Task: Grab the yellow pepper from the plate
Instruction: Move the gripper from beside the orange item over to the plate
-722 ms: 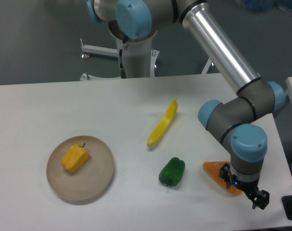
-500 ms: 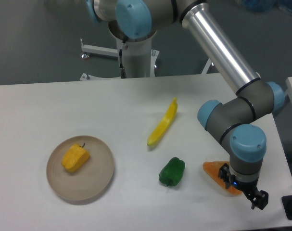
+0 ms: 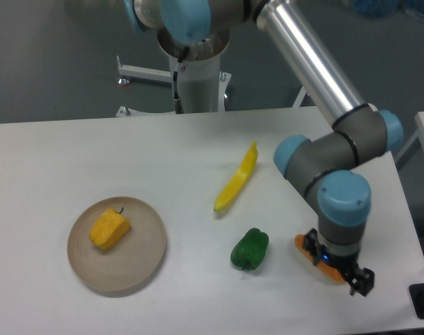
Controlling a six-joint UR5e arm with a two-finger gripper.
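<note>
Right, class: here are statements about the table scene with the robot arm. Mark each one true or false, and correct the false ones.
1. The yellow pepper lies on the plate. True.
2. The gripper is holding the yellow pepper. False: it is at the far side of the table from the plate, over the flat orange piece.
3. The green pepper sits on the plate too. False: it rests on the table, between the plate and the orange piece.
4. The long yellow piece lies on the table, farther back than the green pepper. True.
5. The plate holds two items. False: only the yellow pepper.
</note>
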